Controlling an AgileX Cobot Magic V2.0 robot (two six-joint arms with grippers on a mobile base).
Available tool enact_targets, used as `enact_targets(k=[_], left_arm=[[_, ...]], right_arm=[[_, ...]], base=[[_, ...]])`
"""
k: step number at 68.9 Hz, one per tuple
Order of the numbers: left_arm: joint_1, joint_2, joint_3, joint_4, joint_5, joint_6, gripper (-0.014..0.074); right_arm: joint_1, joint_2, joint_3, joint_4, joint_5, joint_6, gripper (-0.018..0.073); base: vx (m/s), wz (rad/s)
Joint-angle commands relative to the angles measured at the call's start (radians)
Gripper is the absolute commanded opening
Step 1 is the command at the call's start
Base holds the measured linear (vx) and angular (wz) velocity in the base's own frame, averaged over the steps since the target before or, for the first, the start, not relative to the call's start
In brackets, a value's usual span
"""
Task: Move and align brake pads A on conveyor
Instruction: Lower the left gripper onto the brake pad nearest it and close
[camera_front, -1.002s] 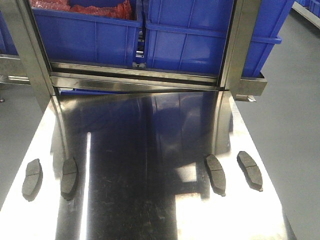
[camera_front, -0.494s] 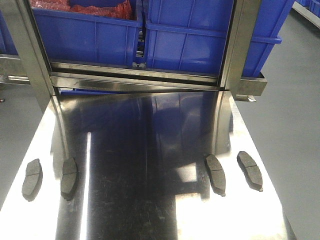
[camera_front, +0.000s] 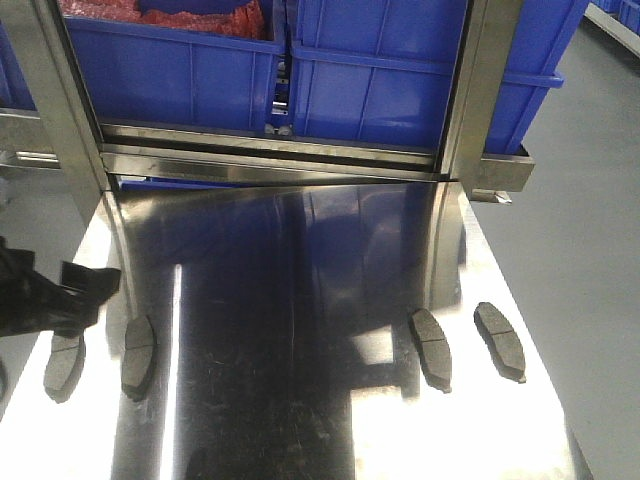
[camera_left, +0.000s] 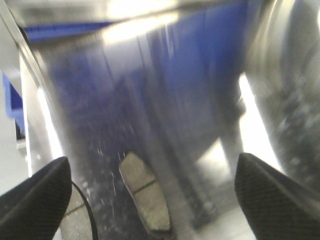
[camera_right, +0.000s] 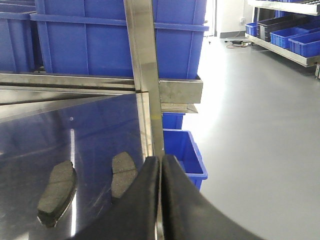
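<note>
Several dark-grey crescent brake pads A lie flat on the shiny steel table (camera_front: 300, 300). Two are at the left (camera_front: 62, 365) (camera_front: 138, 353) and two at the right (camera_front: 431, 345) (camera_front: 499, 340). My left gripper (camera_front: 80, 300) reaches in from the left edge, above the leftmost pad and partly covering it. In the left wrist view it is open wide (camera_left: 152, 160) over a pad (camera_left: 145, 192), with another pad (camera_left: 75, 220) by its left finger. My right gripper (camera_right: 161, 162) is shut on nothing, just right of two pads (camera_right: 57, 192) (camera_right: 123, 175). The conveyor is the steel table under the pads.
Blue bins (camera_front: 380, 70) stand on a steel rack behind the table. Upright steel posts (camera_front: 480, 90) (camera_front: 60, 110) rise at its back corners. Grey floor lies past both side edges, with a blue bin (camera_right: 185, 155) on the floor to the right.
My left gripper has come into the front view from the left edge and now hangs over the leftmost pad. None of the pads has moved.
</note>
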Motion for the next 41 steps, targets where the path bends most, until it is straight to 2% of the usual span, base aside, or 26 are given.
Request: enact_targets(k=[1,6,9,13,16,20,23,26,33,41], left_arm=[[-0.038,0.044,-0.034,0.168,-0.081,-0.191,0.0610],[-0.040,0.091,-0.034,0.331,-0.070,-0.415,0.0609],[-0.040,0.116,-0.034,0.458,-0.049,-0.574,0.0608],[-0.040,0.154,-0.034,0.601,-0.012,-0.745,0.0607],[-0.040,0.176,-0.034,0.668,0.023,-0.868,0.0605],[-0.039,0.207,-0.034,0.734,0.053,-0.973,0.0602],[-0.039,0.227,-0.034,0.755,0.058,-1.035,0.0593],[-0.039,0.247,-0.034,0.764,0.054,-1.063,0.0583],[-0.037,0.308,-0.034,0.766,0.037,-1.084,0.0563],[-0.002,0.378,-0.034,0.765,0.023,-1.108,0.0551]], right_arm=[[-0.007,-0.015,0.018,-0.004,-0.080,-0.004,-0.0003],[-0.007,-0.015,0.018,-0.004,-0.080,-0.004,-0.0003],[-0.007,-0.015,0.018,-0.004,-0.080,-0.004,-0.0003],[-0.007,-0.015,0.018,-0.004,-0.080,-0.004,-0.0003],[-0.007,-0.015,0.018,-0.004,-0.080,-0.004,-0.0003],[-0.007,-0.015,0.018,-0.004,-0.080,-0.004,-0.0003],[-0.007,-0.015,0.018,-0.004,-0.080,-0.004,-0.0003],[-0.007,-0.015,0.018,-0.004,-0.080,-0.004,-0.0003],[-0.007,-0.015,0.018,-0.004,-0.080,-0.004,-0.0003],[-0.007,-0.015,0.018,-0.004,-0.080,-0.004,-0.0003]], base=[[0.00,0.00],[0.00,0.00],[0.00,0.00],[0.00,0.00],[0.00,0.00],[0.00,0.00],[0.00,0.00],[0.00,0.00],[0.00,0.00],[0.00,0.00]])
